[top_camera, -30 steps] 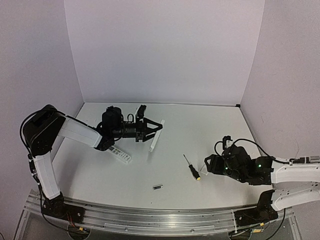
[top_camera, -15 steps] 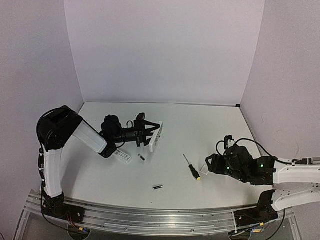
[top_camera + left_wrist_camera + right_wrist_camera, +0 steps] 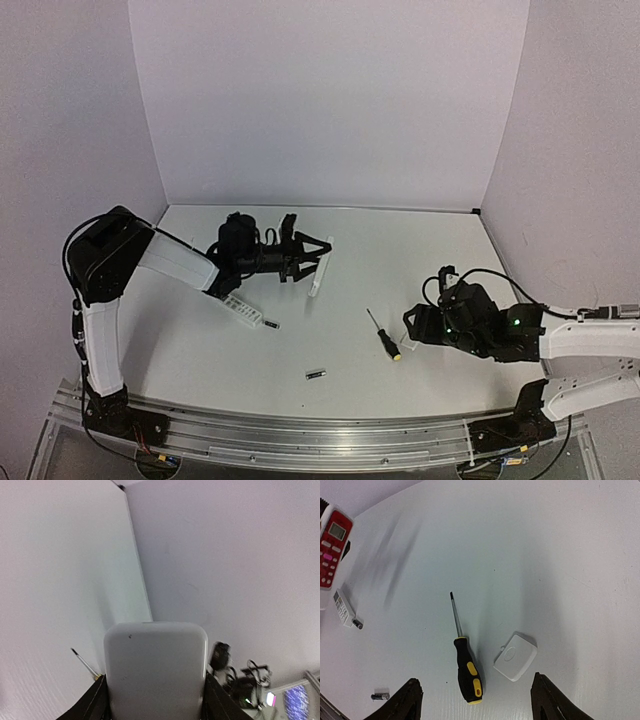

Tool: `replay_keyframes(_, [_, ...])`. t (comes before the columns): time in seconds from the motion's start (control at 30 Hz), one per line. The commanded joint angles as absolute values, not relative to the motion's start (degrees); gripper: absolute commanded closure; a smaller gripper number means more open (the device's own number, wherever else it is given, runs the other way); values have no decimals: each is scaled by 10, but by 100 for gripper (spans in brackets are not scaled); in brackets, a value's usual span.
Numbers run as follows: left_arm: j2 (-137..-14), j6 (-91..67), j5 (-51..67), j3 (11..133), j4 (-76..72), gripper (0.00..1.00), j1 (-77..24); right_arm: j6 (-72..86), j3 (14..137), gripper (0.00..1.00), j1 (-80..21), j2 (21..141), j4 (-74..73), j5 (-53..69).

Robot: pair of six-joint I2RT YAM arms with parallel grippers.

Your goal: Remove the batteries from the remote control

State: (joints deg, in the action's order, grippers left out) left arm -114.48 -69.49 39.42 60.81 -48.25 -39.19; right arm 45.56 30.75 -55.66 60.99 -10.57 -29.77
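Note:
My left gripper (image 3: 305, 255) is shut on the remote control (image 3: 320, 268) and holds it off the table, tilted. In the left wrist view the remote's pale back (image 3: 155, 670) fills the gap between the fingers (image 3: 97, 700). The right wrist view shows its red buttoned face (image 3: 332, 542). One battery (image 3: 272, 324) lies on the table and shows in the right wrist view (image 3: 357, 624). A second battery (image 3: 316, 374) lies nearer the front edge and also shows there (image 3: 380, 696). My right gripper (image 3: 408, 330) is open and empty above the table.
A small white second remote (image 3: 240, 309) lies under the left arm, next to the first battery. A black-and-yellow screwdriver (image 3: 467, 667) and a flat white cover piece (image 3: 516, 656) lie below my right gripper's fingers (image 3: 410, 692). Walls close in at the back and both sides.
A second battery has appeared on the table next to the small white remote and rolled a little nearer. My left gripper turned the held remote. The right arm shifted slightly left.

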Motion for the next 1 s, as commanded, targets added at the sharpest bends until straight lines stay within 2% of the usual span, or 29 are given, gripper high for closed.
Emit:
replay_keyframes(0.0, [-1099,-437,146,770,-16,100,-452,473,320,30,-559,604,-130,-312])
replay_keyframes(0.27, [-1255,-414,15,985,242,100,-491,486,314,29,-559,589,-150,-330])
replay_keyframes(0.37, [-1311,-419,-32,1047,296,100,-503,493,312,29,-559,583,-160,-331])
replay_keyframes(0.6, [-1348,-435,-79,1076,318,94,-508,507,300,29,-559,560,-178,-329])
replay_keyframes(0.77, [-1359,-457,-117,1088,352,93,-513,495,307,29,-559,566,-189,-319])
replay_keyframes(0.97, [-1354,-525,-187,1089,435,86,-521,307,380,28,-559,625,-246,-236])
